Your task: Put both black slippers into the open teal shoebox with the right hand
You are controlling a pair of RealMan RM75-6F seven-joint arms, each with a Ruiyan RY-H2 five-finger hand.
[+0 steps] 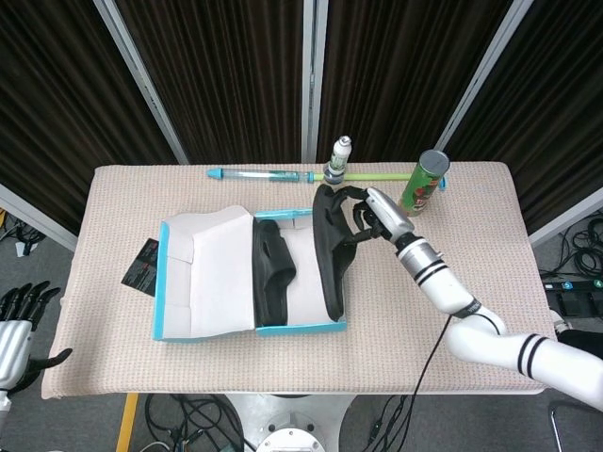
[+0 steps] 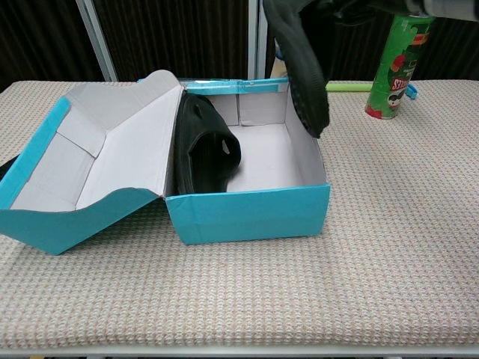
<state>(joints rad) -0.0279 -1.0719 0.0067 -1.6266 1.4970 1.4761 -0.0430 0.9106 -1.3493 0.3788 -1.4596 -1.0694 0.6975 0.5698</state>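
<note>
The open teal shoebox (image 1: 311, 327) (image 2: 247, 213) lies mid-table with its lid folded out to the left. One black slipper (image 1: 270, 273) (image 2: 203, 146) stands on its side inside, against the left wall. My right hand (image 1: 369, 213) grips the second black slipper (image 1: 330, 250) (image 2: 299, 63) by its strap and holds it edge-up in the air over the box's right wall. In the chest view that hand is mostly cut off at the top edge. My left hand (image 1: 17, 325) hangs off the table's left edge, fingers apart, holding nothing.
A green can (image 1: 421, 183) (image 2: 394, 63) stands just right of my right hand. Behind the box are a small bottle (image 1: 334, 174), a clear tube with teal ends (image 1: 259, 175) and a green stick (image 1: 382, 176). A dark card (image 1: 141, 266) lies left of the lid.
</note>
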